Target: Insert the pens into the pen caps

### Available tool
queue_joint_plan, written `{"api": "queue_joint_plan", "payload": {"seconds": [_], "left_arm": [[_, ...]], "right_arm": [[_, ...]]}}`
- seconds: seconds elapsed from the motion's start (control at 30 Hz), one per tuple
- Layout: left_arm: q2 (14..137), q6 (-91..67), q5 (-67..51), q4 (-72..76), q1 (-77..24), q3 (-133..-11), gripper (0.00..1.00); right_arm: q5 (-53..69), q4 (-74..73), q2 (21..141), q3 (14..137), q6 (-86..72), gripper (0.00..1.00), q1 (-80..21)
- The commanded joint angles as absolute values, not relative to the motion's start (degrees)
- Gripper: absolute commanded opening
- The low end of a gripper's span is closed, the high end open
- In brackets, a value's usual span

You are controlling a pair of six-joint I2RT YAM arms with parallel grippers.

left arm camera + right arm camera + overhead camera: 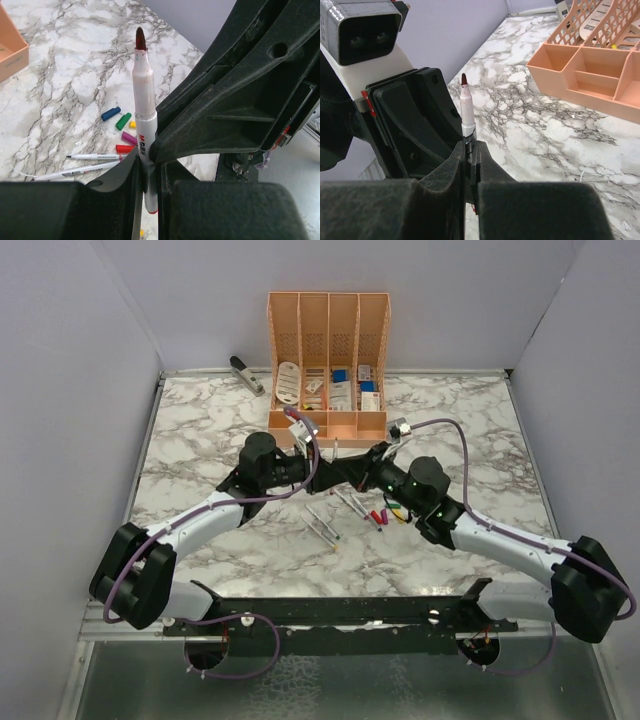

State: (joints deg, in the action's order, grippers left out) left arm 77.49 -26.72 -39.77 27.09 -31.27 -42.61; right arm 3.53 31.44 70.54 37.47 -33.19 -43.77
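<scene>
One red-tipped pen (144, 100) is held off the desk (65, 75), clamped by the left pincer (149, 167) and the right pincer (469, 150) at once. The pen caps (123, 121) are scattered below. Risk: if either arm is moved before one grip is released, the pen could be skewed, bent or dropped.

A red "M" logo stands on the pen (144, 120); smaller print beneath is unreadable.
</scene>
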Motion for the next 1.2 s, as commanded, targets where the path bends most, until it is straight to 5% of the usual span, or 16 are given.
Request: {"api": "queue_joint_plan", "payload": {"seconds": [0.0, 0.1, 0.3, 0.4, 0.47, 0.8, 1.17], "left_arm": [[75.94, -25.52, -33.7, 26.89, -30.98, -41.57, 0.0], [76.1, -23.85, -32.71, 23.22, -30.94, -42.14, 0.0], [77.31, -19.5, -25.97, 10.2, -30.94, -45.01, 0.0], [76.41, -18.03, -23.97, 7.19, -30.94, -44.89, 0.0], [75.67, -17.94, -22.63, 6.36, -30.94, -44.6, 0.0], [73.86, -20.35, -19.81, 6.02, -30.94, -43.52, 0.0], [74.93, -22.48, -23.22, 7.86, -30.95, -42.39, 0.0]], "right_arm": [[-1.51, 30.96, 65.08, 37.78, -29.15, 0.04, -43.95], [-4.23, 27.7, 62.81, 39.09, -26.39, 0.16, -43.95], [-10.05, 20.14, 57.56, 40.82, -22.84, 0.22, -43.95], [-16.03, 16.15, 54.75, 40.06, -24.52, 0.47, -43.95], [-19.25, 12.96, 53.7, 39.39, -24.83, 0.5, -43.95], [-22.85, -15.41, 61.06, 43.28, -25.2, 0.22, -43.95], [-18.45, -23.42, 72.72, 43.15, -29.04, 0.18, -43.95]]}}
